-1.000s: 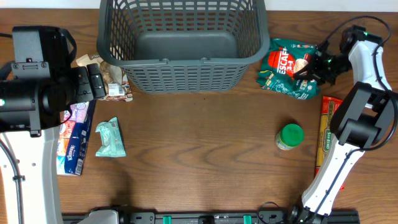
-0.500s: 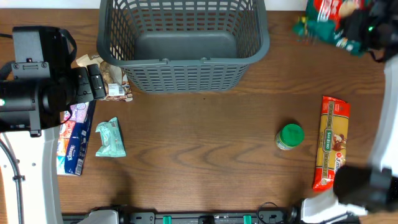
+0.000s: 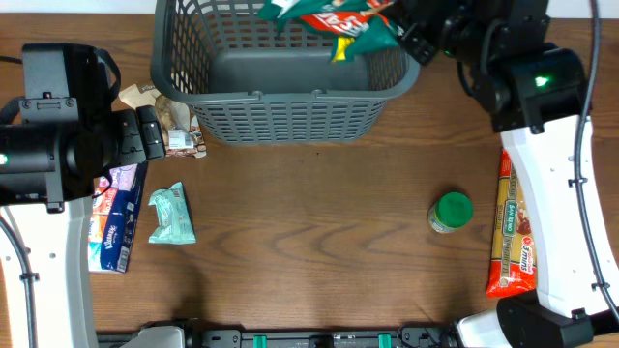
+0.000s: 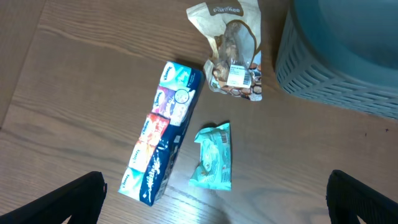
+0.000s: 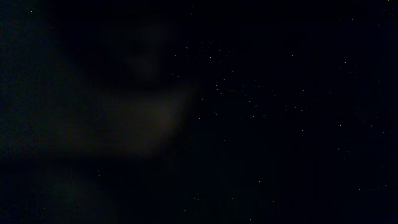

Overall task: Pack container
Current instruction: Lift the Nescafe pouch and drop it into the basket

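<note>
overhead, the right gripper point(image 3: 410, 33) clasped a coffee packet point(image 3: 334, 17) above the basket point(image 3: 290, 120); the left gripper point(image 3: 150, 130) gaped empty over the tissue pack point(image 4: 160, 158) and wipes packet point(image 4: 212, 156).

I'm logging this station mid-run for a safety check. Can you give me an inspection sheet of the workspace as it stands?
Surface: brown wooden table.
Job's things: container upright at the far edge, nothing seen on its visible floor; coffee packet held above its opening.
Clutter: left of the container, snack bag, tissue pack, teal packet; to the right, green-lidded jar, pasta packet.
Grippers: left gripper open, holding nothing; right gripper shut on the coffee packet; right wrist view is dark.
Cables: black cable beside the right arm.
Surroundings: black rail along the near edge; otherwise nothing seen.
</note>
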